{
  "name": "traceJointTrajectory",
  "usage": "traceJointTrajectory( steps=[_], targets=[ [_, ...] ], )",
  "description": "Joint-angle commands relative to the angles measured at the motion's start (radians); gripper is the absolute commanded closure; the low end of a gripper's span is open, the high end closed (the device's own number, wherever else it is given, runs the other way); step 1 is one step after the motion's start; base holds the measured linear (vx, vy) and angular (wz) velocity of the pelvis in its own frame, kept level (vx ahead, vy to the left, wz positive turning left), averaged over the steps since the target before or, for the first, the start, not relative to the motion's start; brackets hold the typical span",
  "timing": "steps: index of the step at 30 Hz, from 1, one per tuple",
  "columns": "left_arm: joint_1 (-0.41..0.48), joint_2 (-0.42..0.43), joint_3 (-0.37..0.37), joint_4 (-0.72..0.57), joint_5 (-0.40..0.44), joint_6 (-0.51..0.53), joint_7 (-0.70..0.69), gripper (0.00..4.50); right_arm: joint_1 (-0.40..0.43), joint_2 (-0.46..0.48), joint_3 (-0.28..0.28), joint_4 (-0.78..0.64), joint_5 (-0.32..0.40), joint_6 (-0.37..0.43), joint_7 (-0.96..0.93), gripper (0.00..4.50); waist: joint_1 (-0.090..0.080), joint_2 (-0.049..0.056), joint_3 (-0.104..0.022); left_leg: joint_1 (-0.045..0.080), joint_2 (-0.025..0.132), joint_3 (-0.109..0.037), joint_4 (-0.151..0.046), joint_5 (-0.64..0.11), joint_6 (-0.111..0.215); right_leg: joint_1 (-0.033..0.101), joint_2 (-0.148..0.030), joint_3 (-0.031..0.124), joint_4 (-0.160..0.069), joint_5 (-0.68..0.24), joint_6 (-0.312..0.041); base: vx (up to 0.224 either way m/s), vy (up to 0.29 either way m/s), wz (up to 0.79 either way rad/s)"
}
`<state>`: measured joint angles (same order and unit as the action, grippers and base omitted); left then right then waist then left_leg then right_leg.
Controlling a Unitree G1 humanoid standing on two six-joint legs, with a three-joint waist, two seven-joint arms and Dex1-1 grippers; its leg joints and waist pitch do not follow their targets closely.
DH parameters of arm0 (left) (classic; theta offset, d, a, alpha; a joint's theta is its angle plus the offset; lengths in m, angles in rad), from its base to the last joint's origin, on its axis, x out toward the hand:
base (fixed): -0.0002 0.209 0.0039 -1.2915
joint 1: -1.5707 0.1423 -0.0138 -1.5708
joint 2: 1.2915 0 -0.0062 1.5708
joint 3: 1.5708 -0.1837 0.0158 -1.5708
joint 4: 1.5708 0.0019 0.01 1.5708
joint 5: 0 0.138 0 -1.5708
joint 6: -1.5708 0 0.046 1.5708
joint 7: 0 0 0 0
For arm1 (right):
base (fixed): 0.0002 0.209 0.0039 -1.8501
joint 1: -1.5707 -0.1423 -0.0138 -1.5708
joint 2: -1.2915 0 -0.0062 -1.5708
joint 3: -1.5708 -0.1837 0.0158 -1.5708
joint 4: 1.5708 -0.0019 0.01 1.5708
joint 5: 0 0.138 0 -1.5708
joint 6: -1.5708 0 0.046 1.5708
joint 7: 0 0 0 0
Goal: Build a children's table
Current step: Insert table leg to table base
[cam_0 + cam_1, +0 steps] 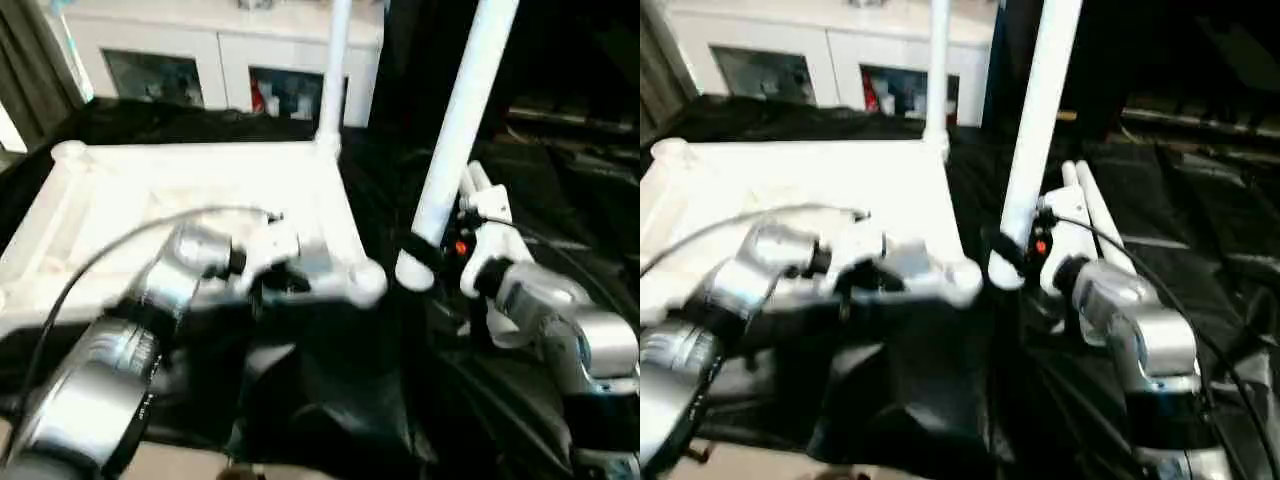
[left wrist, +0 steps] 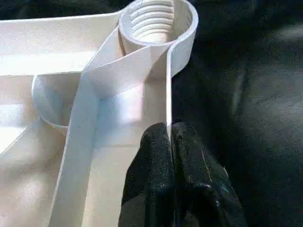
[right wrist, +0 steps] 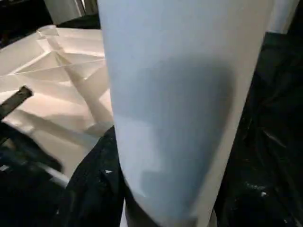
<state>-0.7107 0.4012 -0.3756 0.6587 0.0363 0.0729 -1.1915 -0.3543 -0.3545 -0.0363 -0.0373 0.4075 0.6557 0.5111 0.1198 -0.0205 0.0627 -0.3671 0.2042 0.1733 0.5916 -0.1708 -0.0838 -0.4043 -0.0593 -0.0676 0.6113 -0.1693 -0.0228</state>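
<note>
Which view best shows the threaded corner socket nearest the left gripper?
Left wrist view: the socket faces the camera, threads visible, just beyond the left gripper. Both eye views show it side-on, blurred; the right wrist view gives no clear look.

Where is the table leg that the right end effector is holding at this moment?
In the left eye view, the held leg stands nearly upright right of the table top, its lower end beside the near corner socket.

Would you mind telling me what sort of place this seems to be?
Probably a furnished room used as an assembly area: a white cabinet with glass doors stands behind, and black sheeting is spread under the upturned white plastic ribbed tabletop.
</note>
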Motion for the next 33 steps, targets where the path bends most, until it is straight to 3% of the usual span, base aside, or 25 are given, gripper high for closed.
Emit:
traceJointTrajectory(
  steps=[1,6,11,12,14,20,21,33],
  targets=[
    [0.029,-0.010,-0.012,-0.129,-0.010,0.068,0.010,4.50,-0.016,-0.003,-0.013,-0.010,0.008,0.007,0.005,2.57,0.001,0.009,-0.074,0.016,0.031,-0.007,-0.070,-0.210,-0.020,0.056,-0.087,0.051,-0.065,-0.197,-0.200,0.000,0.000,0.00],
    [0.087,0.011,-0.011,-0.290,0.021,0.133,0.037,4.50,-0.029,0.000,-0.003,-0.004,0.005,0.007,0.010,2.57,-0.005,0.007,-0.070,0.016,0.029,-0.008,-0.072,-0.229,-0.022,0.051,-0.084,0.050,-0.078,-0.290,-0.156,0.000,0.000,0.00],
    [0.131,0.048,-0.025,-0.414,0.052,0.165,0.058,4.50,-0.036,0.003,0.004,0.008,0.000,-0.002,0.012,2.57,-0.005,0.012,-0.071,0.015,0.029,-0.010,-0.074,-0.223,-0.024,0.050,-0.082,0.050,-0.075,-0.280,-0.145,0.000,0.000,0.00],
    [0.132,0.045,-0.022,-0.417,0.041,0.170,0.054,4.50,-0.036,0.004,0.005,0.009,0.000,-0.003,0.011,2.57,-0.007,0.010,-0.071,0.014,0.028,-0.010,-0.073,-0.217,-0.025,0.050,-0.080,0.050,-0.074,-0.264,-0.149,0.000,0.000,0.00],
    [0.135,0.042,-0.013,-0.431,0.031,0.193,0.054,3.93,-0.037,0.006,0.005,0.009,0.000,-0.003,0.011,2.57,-0.007,0.012,-0.072,0.015,0.026,-0.008,-0.072,-0.217,-0.025,0.050,-0.079,0.050,-0.074,-0.255,-0.151,0.000,0.000,0.00],
    [0.122,0.064,-0.029,-0.392,0.071,0.149,0.062,3.79,-0.032,0.008,0.002,0.004,0.001,-0.001,0.008,2.57,-0.006,0.013,-0.071,0.015,0.024,-0.009,-0.072,-0.228,-0.026,0.050,-0.078,0.049,-0.076,-0.259,-0.146,0.000,0.000,0.00],
    [0.119,0.063,-0.028,-0.382,0.071,0.143,0.064,3.79,-0.033,0.010,0.002,0.003,0.001,-0.001,0.007,2.57,-0.007,0.018,-0.071,0.015,0.023,-0.009,-0.071,-0.233,-0.029,0.050,-0.078,0.049,-0.078,-0.269,-0.142,0.000,0.000,0.00],
    [0.106,0.063,-0.034,-0.317,0.039,0.125,0.003,3.72,-0.033,0.009,0.000,0.001,0.001,0.001,0.008,2.57,-0.006,0.018,-0.073,0.015,0.023,-0.010,-0.071,-0.231,-0.030,0.050,-0.079,0.049,-0.077,-0.271,-0.143,0.000,0.000,0.00]
  ],
)
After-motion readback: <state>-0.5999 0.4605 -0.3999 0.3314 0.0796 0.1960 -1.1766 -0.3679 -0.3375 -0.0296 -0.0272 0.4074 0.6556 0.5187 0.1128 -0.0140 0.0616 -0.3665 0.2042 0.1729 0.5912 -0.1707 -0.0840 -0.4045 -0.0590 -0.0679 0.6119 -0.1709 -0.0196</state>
